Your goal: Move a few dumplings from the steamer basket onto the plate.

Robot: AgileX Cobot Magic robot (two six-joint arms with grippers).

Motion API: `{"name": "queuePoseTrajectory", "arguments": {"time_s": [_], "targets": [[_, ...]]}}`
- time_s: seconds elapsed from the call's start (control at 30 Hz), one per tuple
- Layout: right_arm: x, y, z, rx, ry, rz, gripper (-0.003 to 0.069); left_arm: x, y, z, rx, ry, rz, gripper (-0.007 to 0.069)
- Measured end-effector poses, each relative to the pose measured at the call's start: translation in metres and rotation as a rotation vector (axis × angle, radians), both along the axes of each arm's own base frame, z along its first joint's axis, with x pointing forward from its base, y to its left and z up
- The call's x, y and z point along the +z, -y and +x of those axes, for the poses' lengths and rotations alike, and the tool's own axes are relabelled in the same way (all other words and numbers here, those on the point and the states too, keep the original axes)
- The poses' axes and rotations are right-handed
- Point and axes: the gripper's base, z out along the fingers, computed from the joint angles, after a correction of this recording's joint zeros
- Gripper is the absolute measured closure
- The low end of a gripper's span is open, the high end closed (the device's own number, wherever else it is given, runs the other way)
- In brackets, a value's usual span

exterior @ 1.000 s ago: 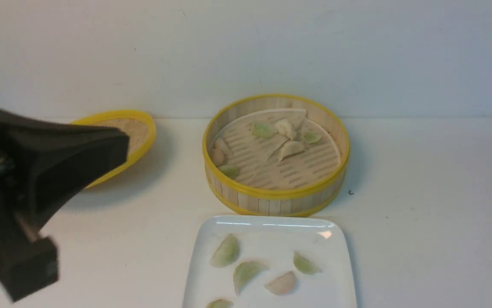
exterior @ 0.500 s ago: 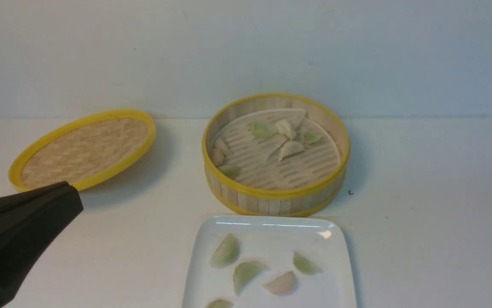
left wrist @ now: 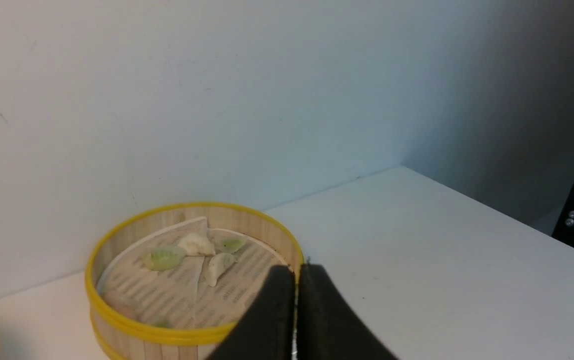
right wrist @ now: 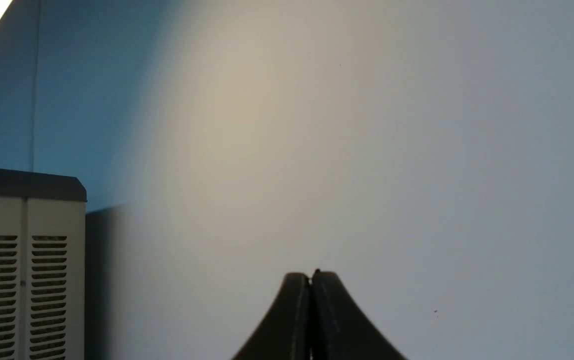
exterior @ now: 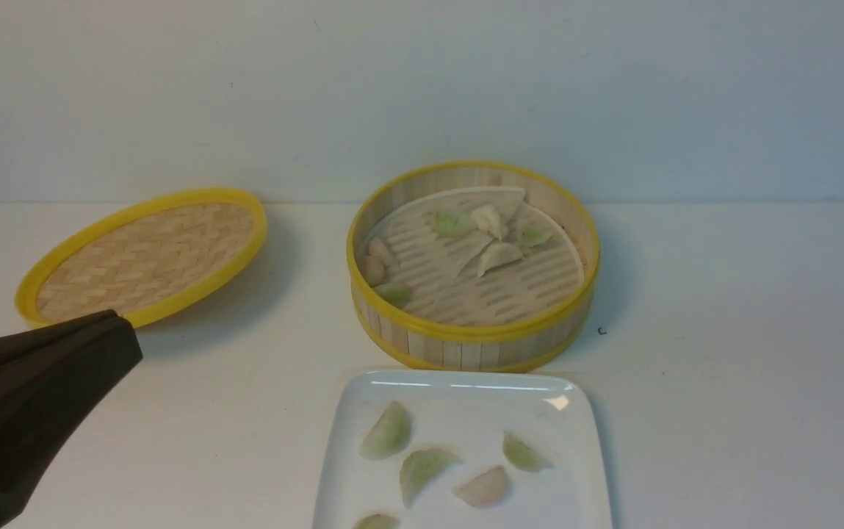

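Moved: left gripper (exterior: pixel 124 339) drawn back off the lid (exterior: pixel 146 253) toward near-left corner of counter (exterior: pixel 723 382).
Left claw: tips pressed together, nothing held or touched.
Right gripper (right wrist: pixel 310 276): tips together, empty, faced at bare wall (right wrist: pixel 366 150).
Dumplings (exterior: pixel 422 469): five laid on plate (exterior: pixel 466 386) at near edge, mid; more left in steamer basket (exterior: pixel 466 351) just behind.
Lid: set by far-left corner.
Room: pale wall behind far edge; vented cabinet (right wrist: pixel 22 280) seen.
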Motion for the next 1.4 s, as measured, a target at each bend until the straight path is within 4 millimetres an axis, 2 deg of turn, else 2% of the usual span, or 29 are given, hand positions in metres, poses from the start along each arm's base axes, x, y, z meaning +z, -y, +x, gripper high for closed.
{"name": "queuePoseTrajectory", "arguments": {"time_s": [0.3, 0.47, 0.67, 0.83, 1.03, 1.07, 1.13, 1.2, 1.3, 1.4], "targets": [[0.0, 0.0, 0.0, 0.0, 0.001, 0.0, 0.0673, 0.0, 0.0, 0.0, 0.0, 0.001, 0.003, 0.0631], [0.0, 0.0, 0.0, 0.001, 0.002, 0.001, 0.0673, -0.005, -0.002, 0.0, 0.013, 0.036, 0.126, 0.0631], [0.0, 0.0, 0.0, 0.0, 0.002, 0.0, 0.0673, -0.017, -0.02, -0.007, 0.131, 0.006, 0.205, 0.0631], [0.0, 0.0, 0.0, 0.0, 0.002, 0.0, 0.0673, -0.052, -0.042, -0.016, 0.37, -0.027, 0.202, 0.0631], [0.0, 0.0, 0.0, 0.001, 0.001, 0.002, 0.0673, -0.108, -0.056, -0.024, 0.606, -0.098, 0.189, 0.0631], [0.0, 0.0, 0.0, 0.003, 0.0, 0.004, 0.0673, -0.112, -0.056, -0.024, 0.616, -0.102, 0.189, 0.0631], [0.0, 0.0, 0.0, 0.006, -0.003, 0.008, 0.0673, -0.135, -0.058, -0.023, 0.654, -0.147, 0.2, 0.0631], [0.0, 0.0, 0.0, 0.007, -0.002, 0.009, 0.0673, -0.149, -0.058, -0.021, 0.654, -0.185, 0.213, 0.0631], [0.0, 0.0, 0.0, 0.007, -0.003, 0.009, 0.0673, -0.166, -0.058, -0.02, 0.642, -0.228, 0.23, 0.0631], [0.0, 0.0, 0.0, 0.008, -0.005, 0.009, 0.0673, -0.17, -0.056, -0.019, 0.613, -0.226, 0.235, 0.0631]]}}
